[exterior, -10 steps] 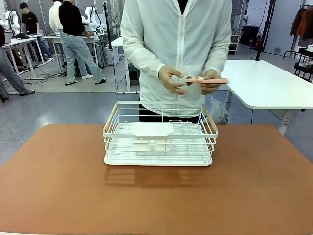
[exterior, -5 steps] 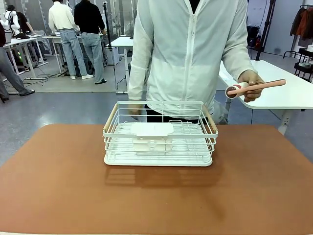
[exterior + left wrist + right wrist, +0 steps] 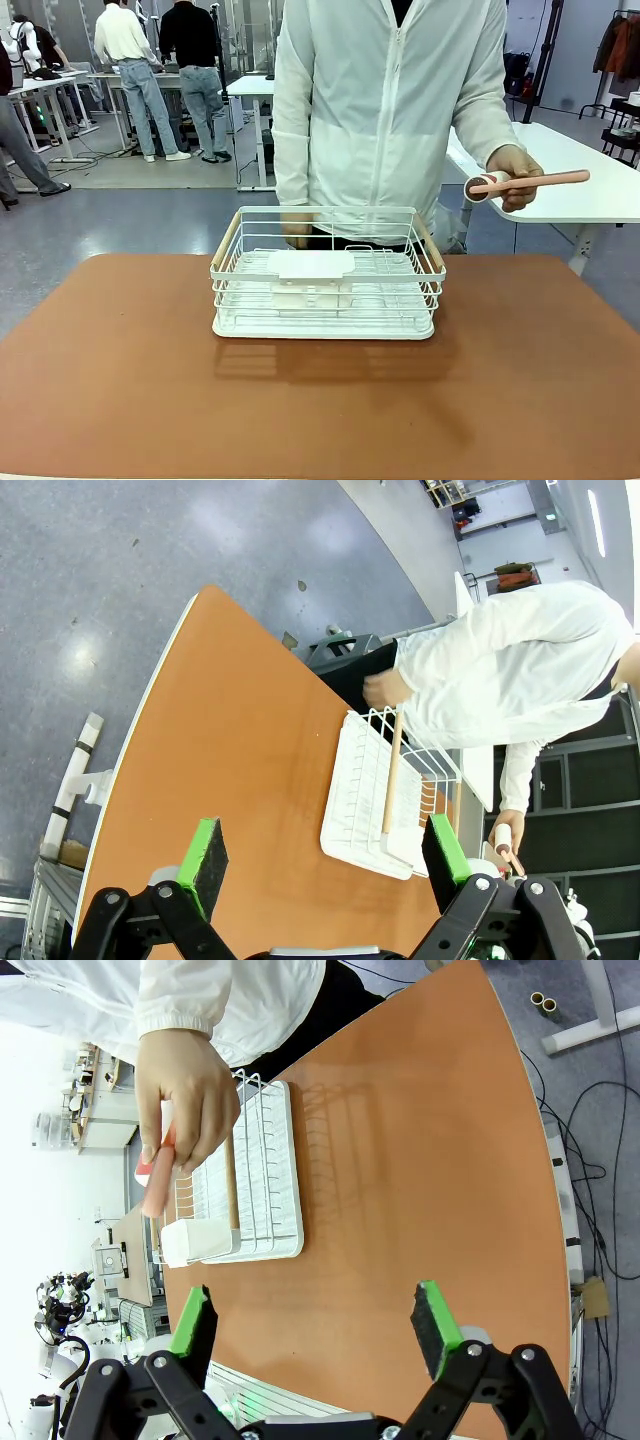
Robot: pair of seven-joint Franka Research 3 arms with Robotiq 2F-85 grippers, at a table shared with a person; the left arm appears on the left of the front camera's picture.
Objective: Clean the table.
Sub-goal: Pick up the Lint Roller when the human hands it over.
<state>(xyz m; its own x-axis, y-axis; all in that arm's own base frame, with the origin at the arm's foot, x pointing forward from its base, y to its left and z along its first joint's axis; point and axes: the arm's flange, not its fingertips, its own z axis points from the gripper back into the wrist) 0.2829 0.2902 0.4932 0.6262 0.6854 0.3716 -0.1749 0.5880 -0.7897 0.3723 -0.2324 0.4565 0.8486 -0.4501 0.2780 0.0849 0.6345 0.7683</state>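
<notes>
Both my jaws stood wide, empty. Frame right, the person's hand (image 3: 514, 165) held a lint roller (image 3: 546, 180): likely light, stiff; I'd take its pink handle (image 3: 566, 178).

Person's hand (image 3: 516, 172) has swung the lint roller (image 3: 550, 180) sideways

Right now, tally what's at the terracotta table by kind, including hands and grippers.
Terracotta table: 1
White wire basket: 1
Pink-handled roller: 1
Person's hands: 2 (one holding the roller, one behind the basket)
Grippers, fingers apart: 2 (left gripper, right gripper)
Total: 7
</notes>
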